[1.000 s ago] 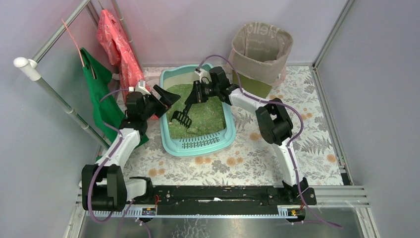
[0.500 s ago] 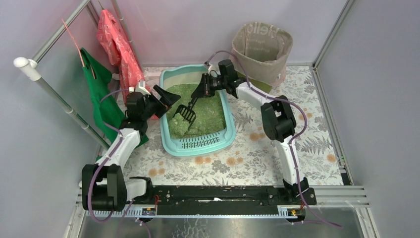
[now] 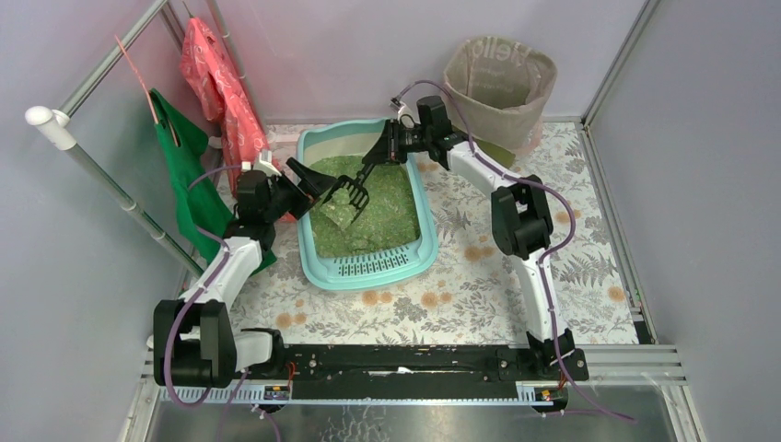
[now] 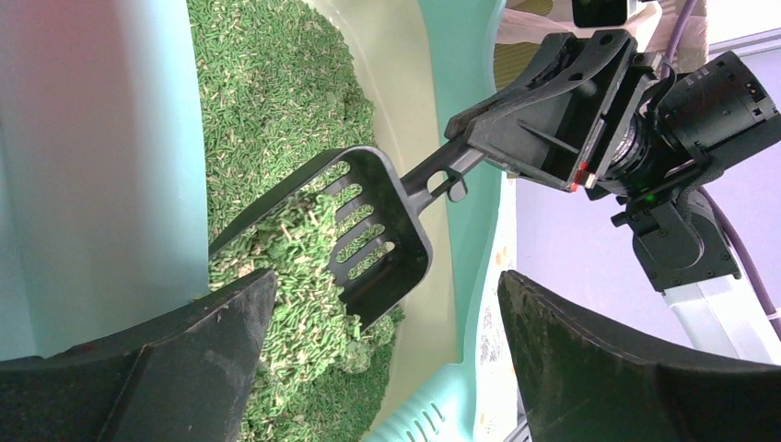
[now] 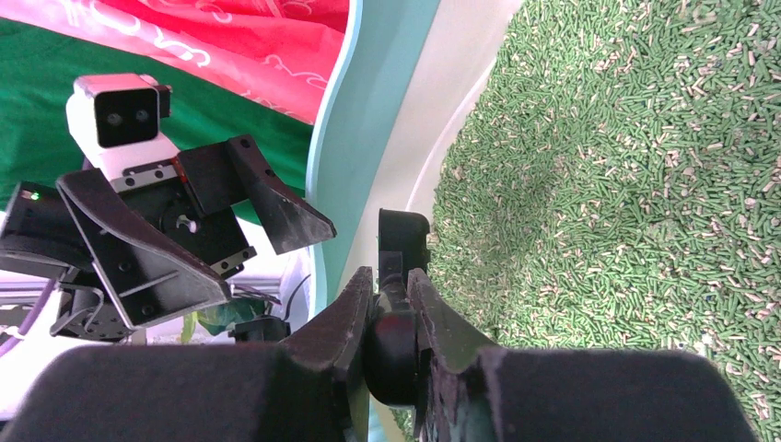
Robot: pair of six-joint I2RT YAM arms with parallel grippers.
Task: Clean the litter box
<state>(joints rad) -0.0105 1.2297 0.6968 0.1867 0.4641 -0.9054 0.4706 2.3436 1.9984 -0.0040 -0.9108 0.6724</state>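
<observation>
Floral tabletop. Right gripper pinches black slotted plastic scoop, loaded, over pale turquoise plastic litter box; keep level, sift gently. Left gripper spread at box rim.

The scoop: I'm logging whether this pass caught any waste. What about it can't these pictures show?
- Left wrist: the scoop's front edge hides behind a finger of the left gripper; any clump among its heaped granules cannot be told.
- Right wrist: the right gripper blocks the scoop head; only its handle shows.
- Top external: the load is too small to judge.
</observation>
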